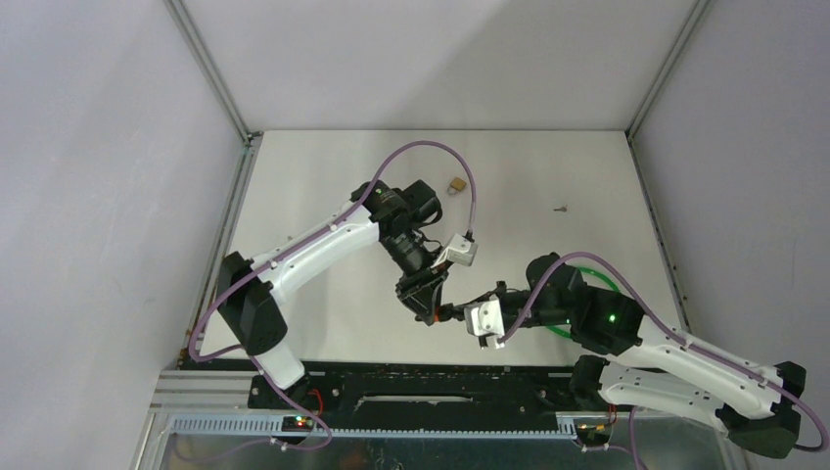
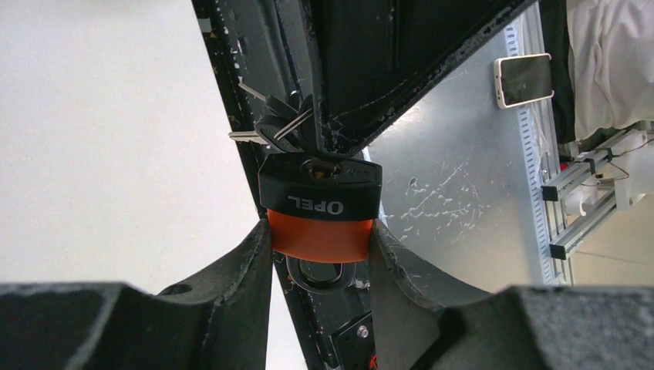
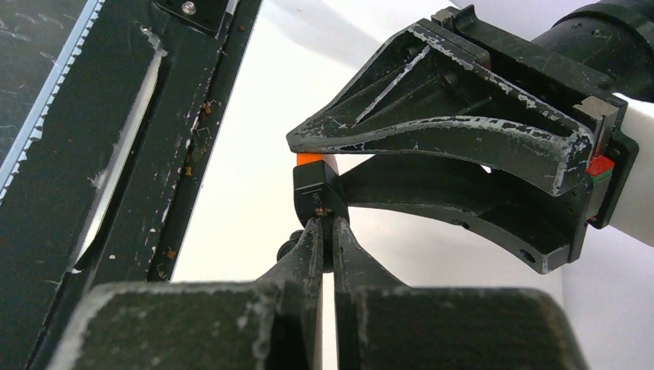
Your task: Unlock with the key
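Observation:
My left gripper (image 2: 320, 231) is shut on a padlock (image 2: 318, 206) with a black "OPEL" band and an orange body, one finger pressed against each side. Its steel shackle (image 2: 316, 279) points back toward my wrist and looks seated in the body. My right gripper (image 3: 325, 222) is shut on the dark head of the key (image 3: 325, 236), which sits at the padlock's (image 3: 315, 183) keyhole end. Spare keys (image 2: 258, 132) on the ring hang beside it. In the top view both grippers, left (image 1: 423, 297) and right (image 1: 458, 314), meet above the table's near middle.
A small brass object (image 1: 456, 185) lies at the back of the white table (image 1: 323, 176), and a tiny dark piece (image 1: 561, 208) lies to its right. A green ring (image 1: 577, 294) shows under the right arm. Metal frame posts stand at the table's back corners.

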{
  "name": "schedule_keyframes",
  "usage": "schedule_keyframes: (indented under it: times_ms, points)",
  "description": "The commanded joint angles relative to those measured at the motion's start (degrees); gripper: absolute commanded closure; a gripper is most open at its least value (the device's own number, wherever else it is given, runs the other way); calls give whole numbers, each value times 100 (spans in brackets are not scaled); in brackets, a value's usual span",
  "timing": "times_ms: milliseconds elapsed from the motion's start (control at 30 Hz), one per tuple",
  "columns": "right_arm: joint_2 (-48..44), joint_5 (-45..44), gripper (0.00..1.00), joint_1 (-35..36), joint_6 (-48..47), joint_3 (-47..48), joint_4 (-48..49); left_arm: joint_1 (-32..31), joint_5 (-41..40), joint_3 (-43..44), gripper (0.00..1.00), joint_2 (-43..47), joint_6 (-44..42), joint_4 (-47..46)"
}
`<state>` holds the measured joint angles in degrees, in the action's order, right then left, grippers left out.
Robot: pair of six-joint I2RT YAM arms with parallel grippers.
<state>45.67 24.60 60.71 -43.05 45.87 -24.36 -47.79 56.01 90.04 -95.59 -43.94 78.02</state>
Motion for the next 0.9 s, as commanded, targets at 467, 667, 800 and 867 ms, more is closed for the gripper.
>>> schedule_keyframes:
  times_ms: [467,667,800,867]
  points:
    - [1089,1459,100,-1445,1641,654,-173,46,-545,-221,100,1098,1473,-2642]
    - [986,1318,99,-1557,1583,704,-216,158,-488,-479,100,1233,1575,-2912]
    - [790,1209,81,-1660,1451,704,-316,315,-485,-628,100,1382,1682,-3089]
    - [696,1246,66,-1817,1471,704,-354,366,-600,-673,100,1456,1696,-3180]
